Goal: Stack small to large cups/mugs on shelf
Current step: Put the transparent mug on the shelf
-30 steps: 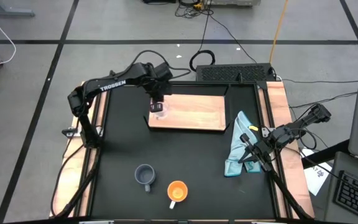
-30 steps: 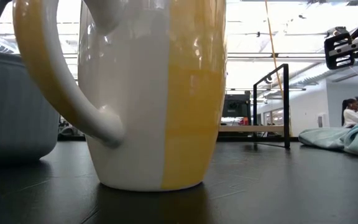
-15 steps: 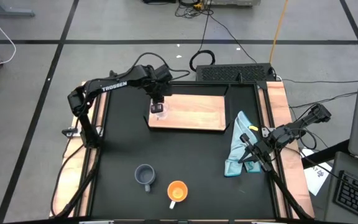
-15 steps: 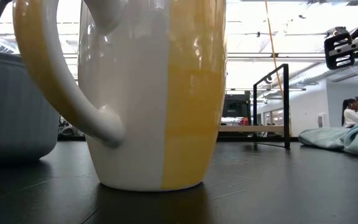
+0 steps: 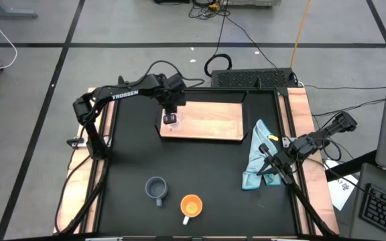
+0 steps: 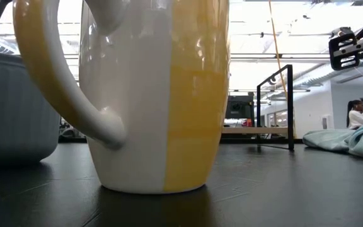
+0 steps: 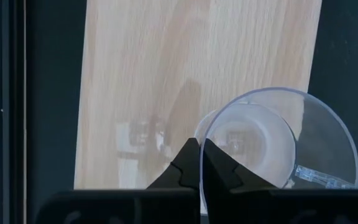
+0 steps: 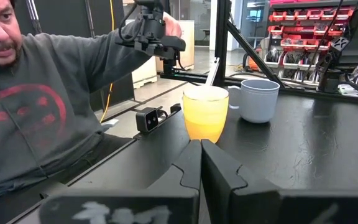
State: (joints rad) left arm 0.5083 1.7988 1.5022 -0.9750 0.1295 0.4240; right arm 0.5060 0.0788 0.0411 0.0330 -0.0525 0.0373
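Observation:
My left gripper (image 5: pixel 171 118) hangs over the left end of the light-wood shelf (image 5: pixel 210 120), shut on the clear glass cup (image 7: pixel 278 146). The blue-grey mug (image 5: pixel 156 189) and the orange mug (image 5: pixel 191 205) with its white handle stand on their bases on the black table near its front edge; both also show in the right wrist view, the orange mug (image 8: pixel 205 113) in front. My right gripper (image 5: pixel 263 167) waits shut and level at the table's right edge, beside the light-blue cloth (image 5: pixel 256 157). My left gripper pinches the glass cup's rim (image 7: pixel 202 138), one finger outside the wall and the other inside the cup. The fingers come from above, pointing steeply down. The cup hangs below them, mouth up, over the shelf; whether its base touches the wood I cannot tell.
A person (image 8: pixel 36 106) in a grey shirt sits at the table's near side, behind the small low camera (image 8: pixel 148 118). A keyboard (image 5: pixel 253 78) lies beyond the far edge. Bare black table (image 5: pixel 206 167) lies between the shelf and the mugs.
My left gripper has sunk toward the shelf with the glass cup still in its hold, without turning. The two mugs and my right gripper have kept still.

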